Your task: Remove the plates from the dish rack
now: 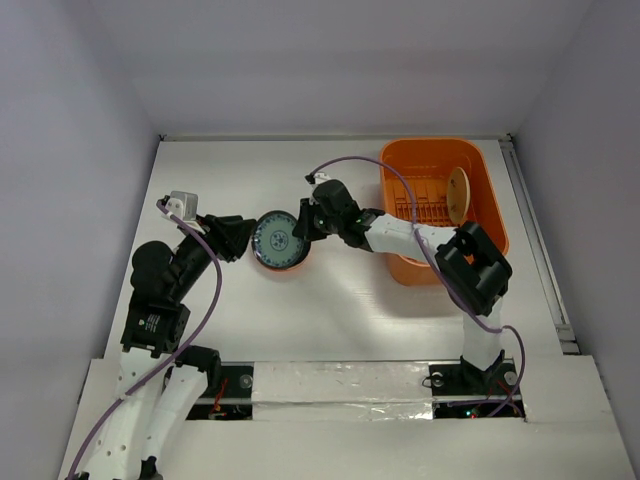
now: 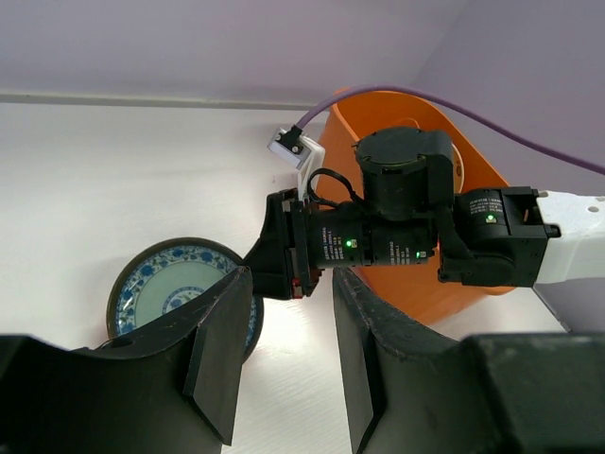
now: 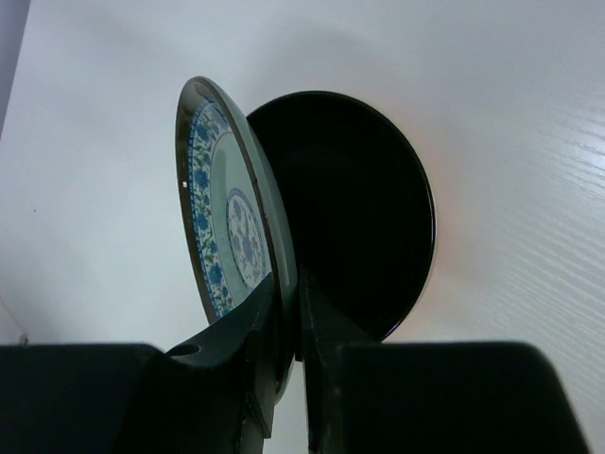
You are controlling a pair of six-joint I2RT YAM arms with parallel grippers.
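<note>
Blue flowery plate (image 3: 227, 227) is pinched by its rim in the right pincer (image 3: 291, 305), tipped up just over a black plate (image 3: 354, 208) on the counter (image 3: 501, 113). I think this is the putting-down step. Next, lay it flat and let go. The left pincer (image 2: 290, 281) hangs wide open nearby. One tan plate (image 1: 459, 193) stands in the dish rack (image 1: 491, 205).
</note>
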